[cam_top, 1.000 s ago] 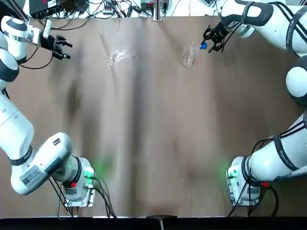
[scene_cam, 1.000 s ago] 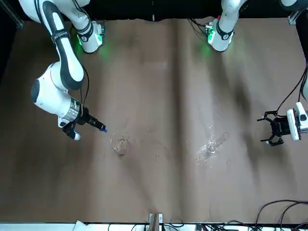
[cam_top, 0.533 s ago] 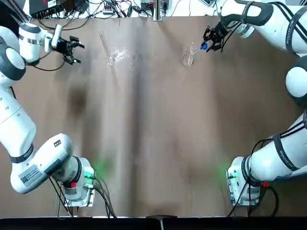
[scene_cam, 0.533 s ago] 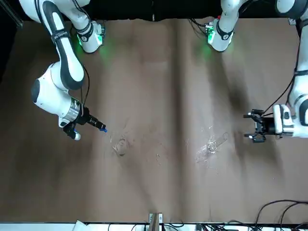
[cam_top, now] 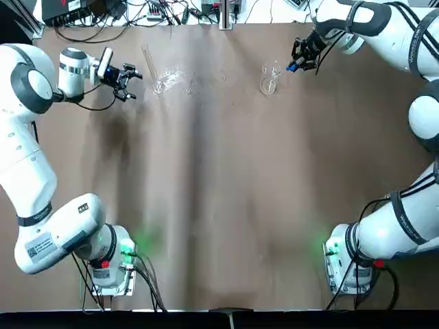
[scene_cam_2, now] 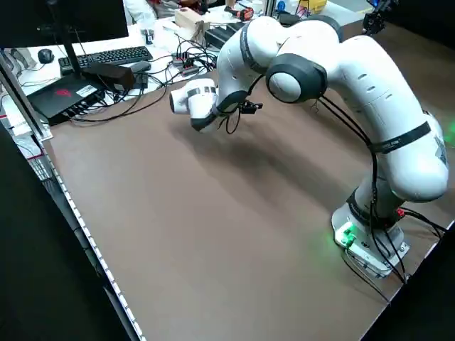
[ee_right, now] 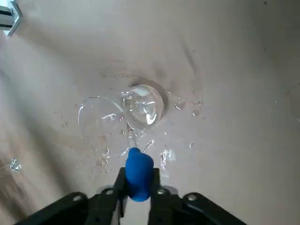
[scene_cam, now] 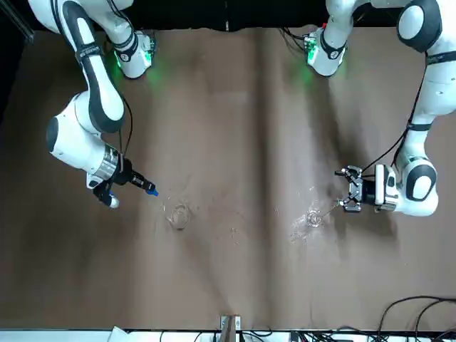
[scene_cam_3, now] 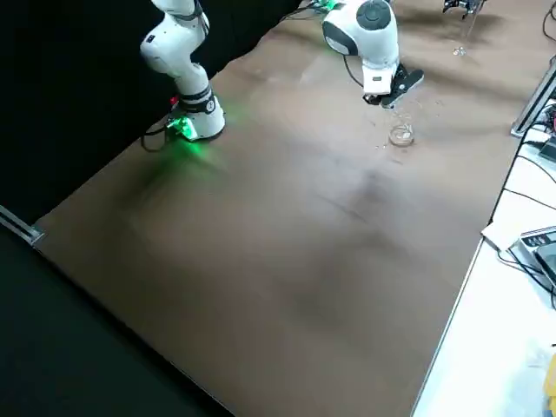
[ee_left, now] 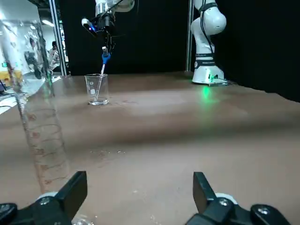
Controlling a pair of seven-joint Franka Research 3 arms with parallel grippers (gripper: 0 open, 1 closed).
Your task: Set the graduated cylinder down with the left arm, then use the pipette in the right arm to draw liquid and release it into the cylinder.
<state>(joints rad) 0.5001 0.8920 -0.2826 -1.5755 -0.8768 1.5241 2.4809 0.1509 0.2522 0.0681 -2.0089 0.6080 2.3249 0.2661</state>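
Observation:
The graduated cylinder (cam_top: 152, 68) stands upright on the brown table at the far left; in the left wrist view the cylinder (ee_left: 36, 123) rises just outside one fingertip. My left gripper (cam_top: 130, 81) hangs open a little to its left, low over the table, with nothing between its fingers; it also shows in the front view (scene_cam: 349, 197). At the far right, my right gripper (cam_top: 302, 57) is shut on the pipette (cam_top: 290, 66) by its blue bulb (ee_right: 138, 172). The pipette's thin stem reaches down into the clear beaker (cam_top: 268, 82). The liquid is not discernible.
A glassy cluster (cam_top: 180, 77) and scattered droplets lie on the table just right of the cylinder's foot. Cables and electronics (cam_top: 137, 10) line the far edge. The green-lit arm bases (cam_top: 113, 257) (cam_top: 343, 264) stand at the near edge.
My left gripper has swung in from the table's far left edge toward the cylinder, staying open. The right gripper with the pipette has stayed over the beaker.

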